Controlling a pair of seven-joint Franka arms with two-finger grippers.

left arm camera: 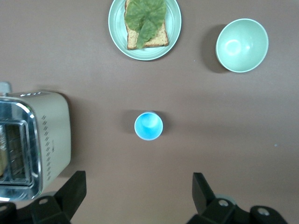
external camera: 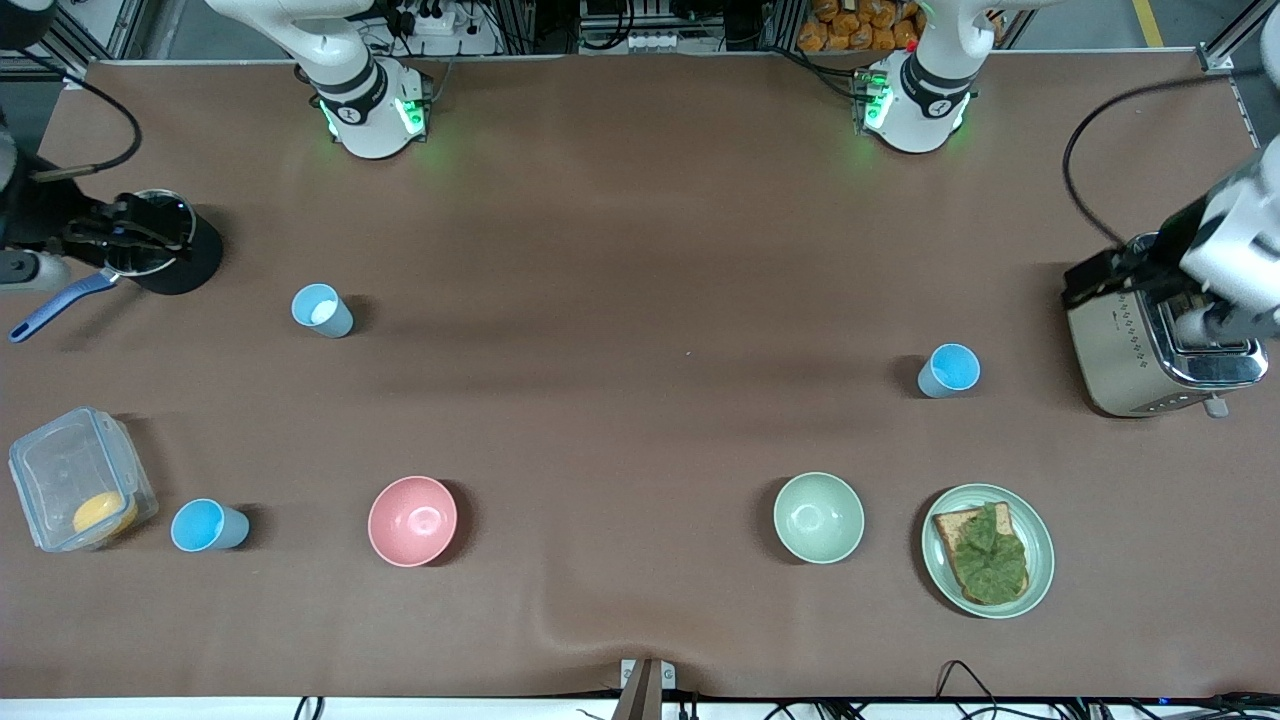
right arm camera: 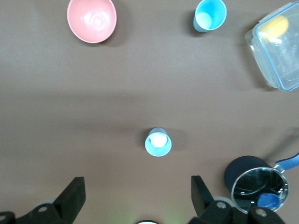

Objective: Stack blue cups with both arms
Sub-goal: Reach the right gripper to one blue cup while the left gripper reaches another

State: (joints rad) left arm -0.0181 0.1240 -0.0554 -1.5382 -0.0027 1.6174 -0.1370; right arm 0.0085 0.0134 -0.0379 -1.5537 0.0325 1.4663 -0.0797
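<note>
Cups first: from the front I see three blue ones on the tabletop (external camera: 640,250), all upright: a whitish-inside cup (external camera: 321,310), a bright-blue cup (external camera: 948,370) near the toaster (external camera: 1160,345), and a third cup (external camera: 207,526) beside a clear box (external camera: 80,480) holding something yellow. Left wrist: left pincer (left arm camera: 138,193) spread wide, holding nothing, above the bright-blue cup. Right wrist: right pincer (right arm camera: 138,196) likewise above the whitish one.

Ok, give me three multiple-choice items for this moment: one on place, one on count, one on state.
1. What lies on the pale green round plate?
A. toast topped with a lettuce leaf
B. a yellow fruit
C. a blue cup

2. How many small light-blue plastic cups stand on the table?
A. one
B. two
C. three

3. How are the left gripper and right gripper?
A. both open, empty
B. both holding cups
C. one shut

Key: 1 A, the leafy toast sits there. 2 C, cups at. 3 A, fingers stand apart in both wrist views.
</note>
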